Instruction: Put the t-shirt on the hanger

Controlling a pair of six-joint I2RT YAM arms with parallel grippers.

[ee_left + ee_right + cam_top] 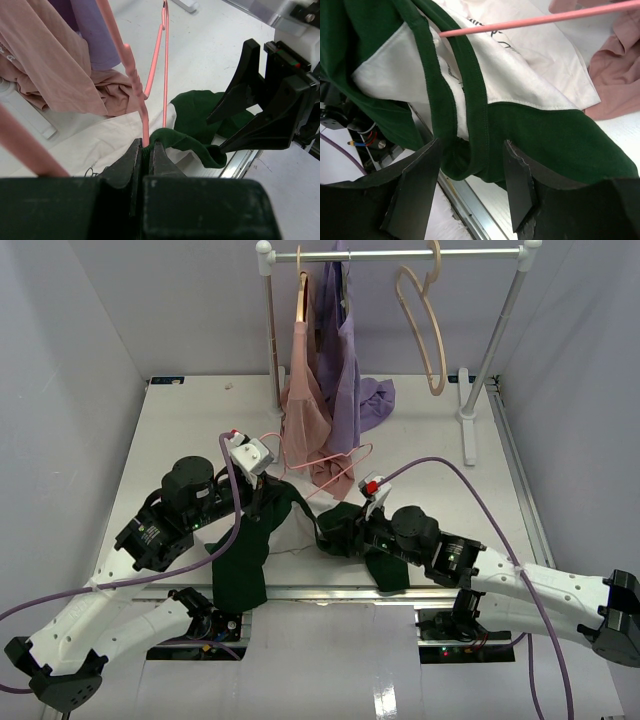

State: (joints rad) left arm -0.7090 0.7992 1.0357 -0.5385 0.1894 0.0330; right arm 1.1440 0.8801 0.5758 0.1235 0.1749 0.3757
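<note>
White bench (200, 410), pale lilac walls (60, 390) all round. Closest to the near edge is the t-shirt (293, 537), bunched up b/w the two wrists right at the front. One dark green part reaches the front rail on the left, and the cream front is facing up-ish.

On the right side the right claw (470, 165) is open, jaws either side of a green-banded edge of the shirt (neck or hem, can't tell from the wrist cam). Fabric sits in the gap but isn't pinched afaict. Opposite it the left claw (145, 147) is clamped shut on the thin pink hanger (165, 75), low on the wire, w/ a fold of green fabric touching the jaws right there. Rest of the hanger leans away toward the back, over the cream cloth.

Imo the step rn is getting a hanger shoulder inside that opening. To do it well, the right claw should close on just one layer of the band, not both, then lift so the opening gapes toward the wire. Left should hold the hanger steady and low and feed the end in slowly. Snag risk: the wire's far end lies close to the tail of the dusty-pink garment (305, 390), so don't sweep that way.

Further back, that one and a lilac-purple garment (345, 360) hang off the rack (400, 254), plus a beige wooden hanger (430, 330) to the right. Not part of this job.
</note>
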